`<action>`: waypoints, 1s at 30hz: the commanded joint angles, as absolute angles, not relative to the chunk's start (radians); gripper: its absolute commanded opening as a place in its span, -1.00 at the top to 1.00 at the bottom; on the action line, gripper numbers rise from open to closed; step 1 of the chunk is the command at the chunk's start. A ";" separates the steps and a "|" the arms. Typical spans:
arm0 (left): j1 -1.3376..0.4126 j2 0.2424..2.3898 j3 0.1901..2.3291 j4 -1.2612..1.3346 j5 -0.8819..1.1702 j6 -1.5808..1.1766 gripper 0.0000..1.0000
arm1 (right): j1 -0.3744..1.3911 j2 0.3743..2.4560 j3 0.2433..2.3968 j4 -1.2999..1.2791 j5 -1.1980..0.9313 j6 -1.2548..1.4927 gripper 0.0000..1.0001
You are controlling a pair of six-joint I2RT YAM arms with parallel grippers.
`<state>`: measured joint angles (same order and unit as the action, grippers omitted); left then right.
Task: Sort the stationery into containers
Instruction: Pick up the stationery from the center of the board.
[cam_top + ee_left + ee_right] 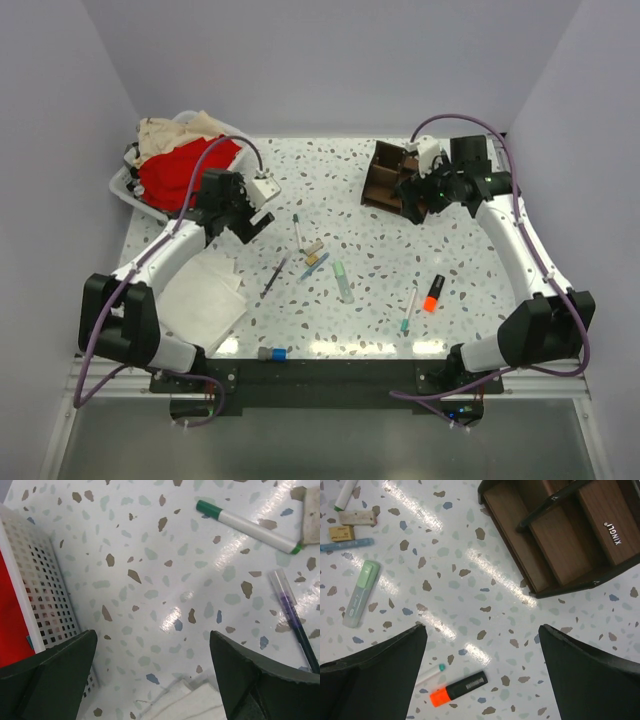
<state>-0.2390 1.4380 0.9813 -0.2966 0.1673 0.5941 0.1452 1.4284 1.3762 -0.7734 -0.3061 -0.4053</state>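
Note:
The dark brown wooden organizer (pixel 388 180) stands at the back right and also shows in the right wrist view (pixel 560 535). Its compartments look empty. Pens lie mid-table: a white marker with a green cap (pixel 297 231) (pixel 250 527), tan erasers (pixel 313 247) (pixel 357 517), a blue pen (pixel 318 265), a dark pen (pixel 275 275) (pixel 295 622), a pale green marker (pixel 343 282) (pixel 361 594), a white pen (pixel 409 310) and an orange highlighter (pixel 433 293) (pixel 459 688). A grey-blue stub (pixel 272 353) lies at the front edge. My left gripper (pixel 257 215) (pixel 155 665) is open and empty. My right gripper (pixel 415 192) (pixel 482 655) is open and empty beside the organizer.
A white basket (pixel 128 185) (pixel 45 595) with red and beige clothes stands at the back left, close to the left gripper. A white folded cloth (pixel 205 290) (pixel 200 700) lies front left. Grey walls close in the table on three sides.

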 commanded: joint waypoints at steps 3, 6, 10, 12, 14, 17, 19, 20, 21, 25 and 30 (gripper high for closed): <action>-0.271 1.342 0.982 -0.374 0.245 0.767 -1.00 | 0.144 1.494 1.616 -0.653 -0.215 -0.196 -0.98; -0.291 1.315 0.947 -0.328 0.247 0.762 -1.00 | 0.144 1.641 1.825 -0.802 -0.312 -0.221 -0.98; -0.340 1.304 0.896 -0.249 0.175 0.683 -1.00 | 0.163 1.759 1.892 -0.950 -0.480 -0.293 -0.97; -0.341 1.307 0.896 -0.236 0.132 0.626 -1.00 | 0.207 1.760 1.832 -0.931 -0.479 -0.263 -0.97; -0.341 1.312 0.893 -0.230 0.091 0.548 -1.00 | 0.280 1.738 1.703 -0.843 -0.399 -0.221 -0.97; -0.337 1.322 0.877 -0.187 -0.067 0.422 -1.00 | 0.384 1.694 1.543 -0.712 -0.344 -0.109 -0.97; -0.302 1.334 0.879 -0.180 -0.153 0.344 -1.00 | 0.432 1.735 1.516 -0.692 -0.301 -0.026 -0.92; -0.279 1.339 0.887 -0.183 -0.188 0.310 -1.00 | 0.471 1.759 1.520 -0.699 -0.287 -0.008 -0.89; -0.223 1.359 0.908 -0.202 -0.198 0.234 -1.00 | 0.483 1.788 1.529 -0.710 -0.275 0.085 -0.79; -0.083 1.437 0.983 -0.304 -0.251 0.062 -1.00 | 0.538 1.911 1.536 -0.703 -0.203 0.244 -0.72; -0.015 1.474 1.019 -0.302 -0.264 0.044 -1.00 | 0.644 1.945 1.539 -0.692 -0.055 0.316 -0.57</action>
<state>-0.0353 1.4738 0.9672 -0.2974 -0.2180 0.1364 0.5850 1.9583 1.5158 -0.7216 -0.1951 0.1825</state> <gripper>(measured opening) 0.997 0.812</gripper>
